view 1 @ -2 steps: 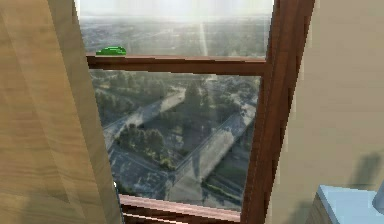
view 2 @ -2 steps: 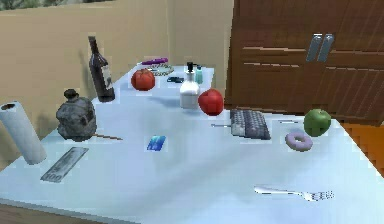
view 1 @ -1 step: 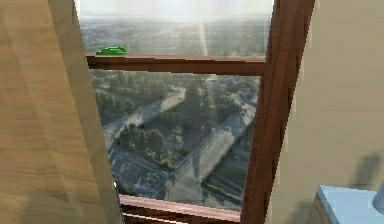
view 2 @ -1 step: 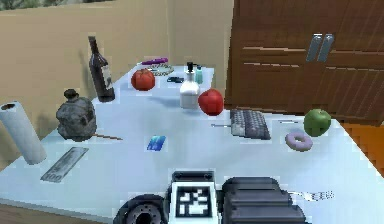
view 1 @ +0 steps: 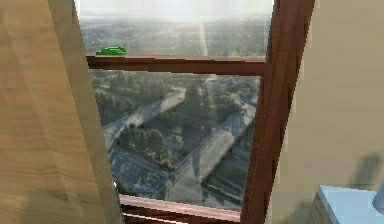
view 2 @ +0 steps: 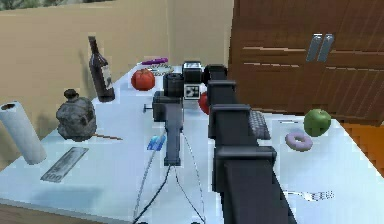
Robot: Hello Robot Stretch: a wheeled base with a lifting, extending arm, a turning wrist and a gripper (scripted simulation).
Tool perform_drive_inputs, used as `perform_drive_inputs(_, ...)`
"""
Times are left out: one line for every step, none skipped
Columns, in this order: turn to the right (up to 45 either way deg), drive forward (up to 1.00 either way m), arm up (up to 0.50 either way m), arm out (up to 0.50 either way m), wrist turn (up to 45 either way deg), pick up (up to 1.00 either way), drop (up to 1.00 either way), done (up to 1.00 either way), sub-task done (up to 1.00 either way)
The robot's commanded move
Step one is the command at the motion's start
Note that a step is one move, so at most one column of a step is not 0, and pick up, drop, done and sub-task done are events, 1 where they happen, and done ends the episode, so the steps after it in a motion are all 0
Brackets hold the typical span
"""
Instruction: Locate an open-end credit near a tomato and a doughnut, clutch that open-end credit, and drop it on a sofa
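One blue card lay on the table just left of the gripper, tomato beyond, doughnut well apart; the fingers' stance and load could not be told.

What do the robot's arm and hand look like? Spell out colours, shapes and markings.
The arm is a dark, square-sided bar built from blocky nested segments that step down in size toward its far end. There stand two small white squares with black marks. Beside them the hand has a dark grey, boxy body that ends in two thin, wire-like fingers.
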Motion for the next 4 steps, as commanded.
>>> perform_drive_inputs(0.0,0.00,0.00,0.00,45.0,0.00,0.00,0.00,0.00)
perform_drive_inputs(0.0,0.00,0.00,0.00,45.0,0.00,0.00,0.00,0.00)
perform_drive_inputs(0.0,0.00,0.00,0.00,45.0,0.00,0.00,0.00,0.00)
perform_drive_inputs(0.0,0.00,0.00,0.00,18.0,0.00,0.00,0.00,0.00)
